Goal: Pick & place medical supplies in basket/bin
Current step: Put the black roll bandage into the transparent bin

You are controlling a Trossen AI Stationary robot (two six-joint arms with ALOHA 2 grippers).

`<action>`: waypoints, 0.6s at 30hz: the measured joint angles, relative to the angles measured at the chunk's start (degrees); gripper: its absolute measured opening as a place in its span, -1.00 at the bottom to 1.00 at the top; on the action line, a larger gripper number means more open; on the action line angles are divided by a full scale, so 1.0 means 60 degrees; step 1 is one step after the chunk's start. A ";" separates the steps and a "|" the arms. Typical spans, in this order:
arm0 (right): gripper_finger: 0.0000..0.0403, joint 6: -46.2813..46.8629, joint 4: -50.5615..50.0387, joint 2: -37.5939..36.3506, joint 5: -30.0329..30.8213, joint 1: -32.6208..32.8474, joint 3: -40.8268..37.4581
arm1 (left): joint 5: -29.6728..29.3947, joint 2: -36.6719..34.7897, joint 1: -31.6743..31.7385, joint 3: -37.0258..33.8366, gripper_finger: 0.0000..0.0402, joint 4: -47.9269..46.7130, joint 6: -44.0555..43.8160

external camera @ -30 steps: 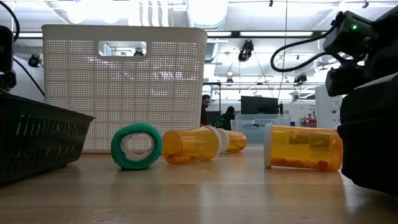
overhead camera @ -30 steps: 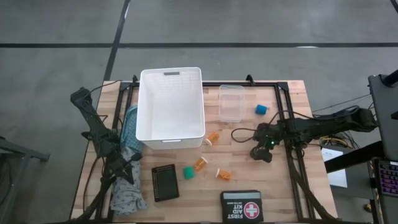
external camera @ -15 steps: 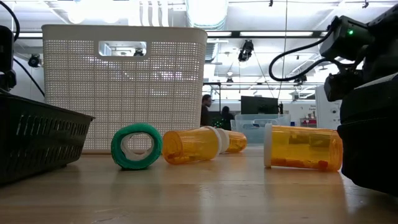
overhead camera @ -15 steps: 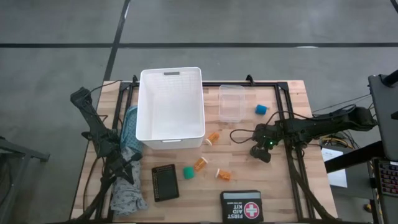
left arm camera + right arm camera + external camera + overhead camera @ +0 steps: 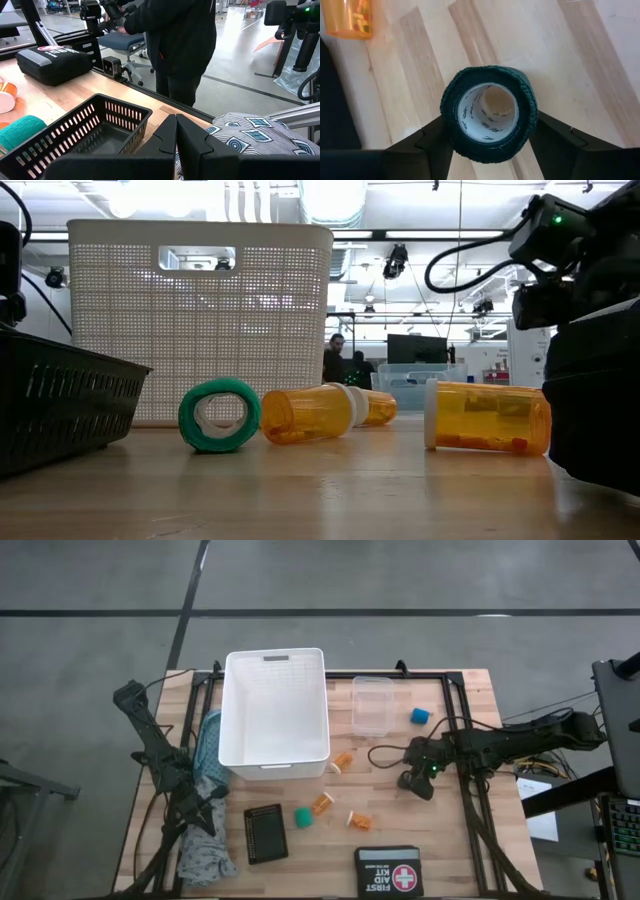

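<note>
From above, the white basket (image 5: 276,710) stands at the table's far middle with the small clear tub (image 5: 372,705) just to its right and a blue roll (image 5: 419,716) beyond that; three orange pill bottles lie on their sides in front of the basket, one (image 5: 342,761) near its front right corner, one (image 5: 322,803) beside the green roll (image 5: 302,817), and one (image 5: 359,821) nearer the first aid kit (image 5: 390,869), while a black mesh tray (image 5: 265,833) sits left of the green roll. The right gripper (image 5: 415,783) is low over the wood right of the bottles, and the left gripper (image 5: 205,810) is held at the table's left edge above the patterned cloth (image 5: 205,850). At table height the green roll (image 5: 219,415) stands on edge with its hole facing the camera, and the bottles lie with long axes along the tabletop, the nearest bottle (image 5: 486,416) cap to the left, before the slotted basket wall (image 5: 200,320). The left wrist view shows its fingers (image 5: 165,145) pressed together over the cloth (image 5: 252,137), the mesh tray (image 5: 75,137) beside them and a person in dark clothes beyond the table. The right wrist view shows a dark green roll (image 5: 489,114) between the two fingers (image 5: 430,142), which touch its sides, its hollow core pointing at the camera and a bottle (image 5: 354,17) off to one side.
</note>
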 joint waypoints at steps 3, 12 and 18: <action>0.06 -0.0007 -0.0009 0.0001 0.0000 0.0004 0.0031 | 0.0000 0.0000 0.0001 0.0001 -0.95 0.0000 0.0002; 0.05 0.0025 -0.0105 0.0000 -0.0003 -0.0004 0.0690 | 0.0000 0.0000 -0.0002 0.0002 -0.95 0.0000 0.0002; 0.05 0.0025 -0.0367 -0.0004 0.0718 -0.0004 0.1717 | 0.0000 0.0000 -0.0001 0.0003 -0.95 0.0000 0.0001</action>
